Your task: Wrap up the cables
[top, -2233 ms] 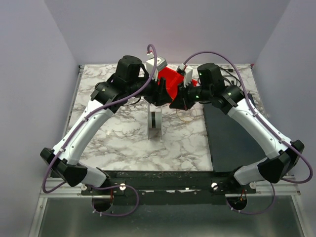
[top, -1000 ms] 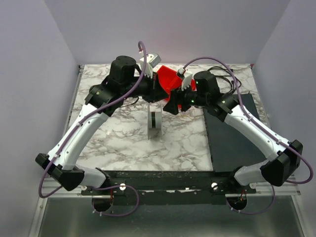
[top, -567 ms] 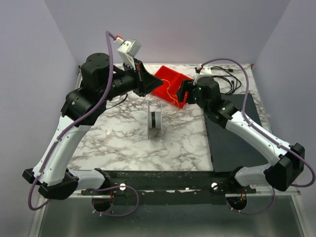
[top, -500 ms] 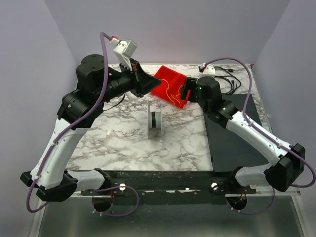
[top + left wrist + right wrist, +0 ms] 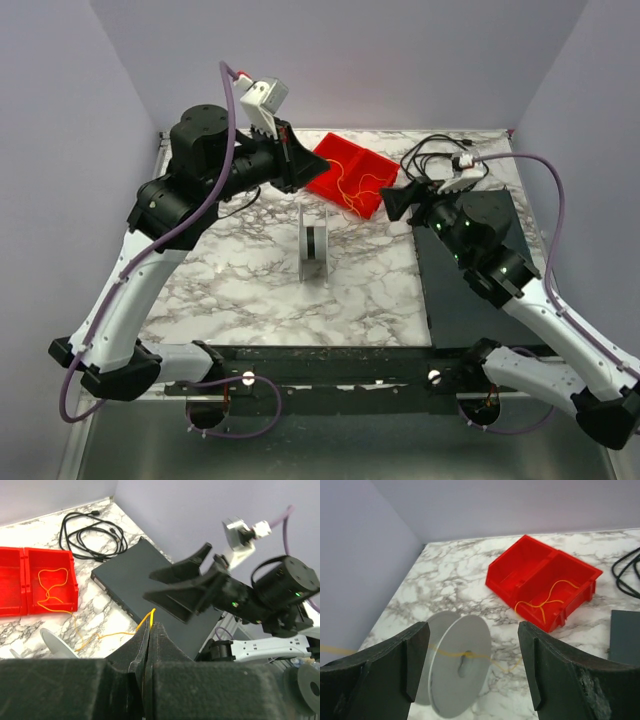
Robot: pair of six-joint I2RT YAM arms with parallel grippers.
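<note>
The cables are one hair-thin yellow-orange wire (image 5: 106,635). My left gripper (image 5: 151,626) is shut on its end, raised above the table left of the red bin (image 5: 352,180). From there the wire drops toward the table and on into the bin, where it lies in loose loops (image 5: 543,601). It also passes in front of a grey spool (image 5: 458,666) standing on edge at mid-table. My right gripper (image 5: 476,666) is open and empty, held above the table with the spool framed between its fingers; it sits right of the bin in the top view (image 5: 396,203).
A thicker black cord coil (image 5: 442,158) lies at the back right. A dark flat box (image 5: 468,262) covers the table's right side. The marble table (image 5: 240,270) ends at walls on the left, back and right.
My right arm has drawn back to the right, away from the red bin, and its jaws have opened wide. The left gripper stayed shut on the wire and shifted slightly right.
</note>
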